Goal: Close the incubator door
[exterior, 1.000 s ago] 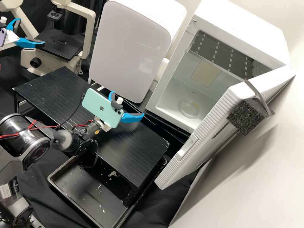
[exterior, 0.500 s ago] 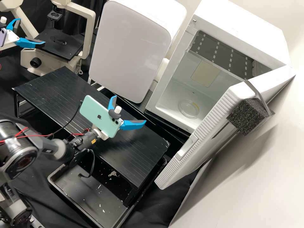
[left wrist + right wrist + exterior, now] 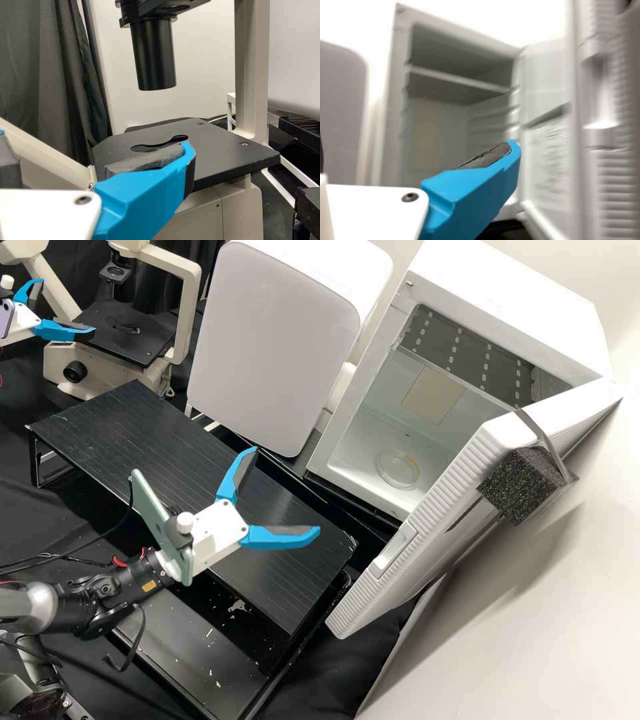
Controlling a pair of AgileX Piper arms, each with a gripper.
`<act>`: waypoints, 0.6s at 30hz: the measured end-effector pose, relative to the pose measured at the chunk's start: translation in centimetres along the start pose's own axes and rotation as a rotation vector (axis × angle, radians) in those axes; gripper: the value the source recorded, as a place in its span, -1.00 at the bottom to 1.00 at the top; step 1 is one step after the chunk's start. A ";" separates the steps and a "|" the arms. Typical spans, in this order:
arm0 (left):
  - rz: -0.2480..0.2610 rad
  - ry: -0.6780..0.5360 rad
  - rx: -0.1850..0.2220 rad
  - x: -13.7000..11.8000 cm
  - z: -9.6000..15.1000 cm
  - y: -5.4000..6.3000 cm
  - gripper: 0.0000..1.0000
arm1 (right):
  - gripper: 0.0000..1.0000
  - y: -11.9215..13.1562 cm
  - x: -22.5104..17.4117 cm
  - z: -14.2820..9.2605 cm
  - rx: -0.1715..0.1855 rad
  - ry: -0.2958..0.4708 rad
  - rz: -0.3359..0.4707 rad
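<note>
Route the right gripper (image 3: 287,492) (spread wide, holding nothing) around the incubator door's (image 3: 437,507) free edge, then push steadily from outside toward the cabinet (image 3: 497,297).

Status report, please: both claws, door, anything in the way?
Left claw, right claw open, empty. Door open, untouched. Dish inside, seemingly not blocking.

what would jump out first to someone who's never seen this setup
Probably the big white incubator on the right of the high view, its door wide open and a round clear dish on its floor. Next come the bright blue fingers of the right gripper, spread open above the black stand, and those of the left gripper by the microscope at the upper left.
</note>
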 end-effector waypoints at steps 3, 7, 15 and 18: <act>0.000 0.000 0.000 0.0 0.0 0.0 1.00 | 1.00 0.7 -0.3 0.8 -0.043 -0.065 0.054; 0.000 0.000 0.000 0.0 0.0 0.0 1.00 | 1.00 1.6 -0.4 2.0 -0.085 -0.157 0.121; 0.000 0.000 0.000 0.0 0.0 0.0 1.00 | 1.00 1.4 1.0 4.0 -0.160 -0.288 0.142; 0.000 0.000 0.000 0.0 0.0 0.0 1.00 | 1.00 0.9 2.2 4.8 -0.185 -0.325 0.126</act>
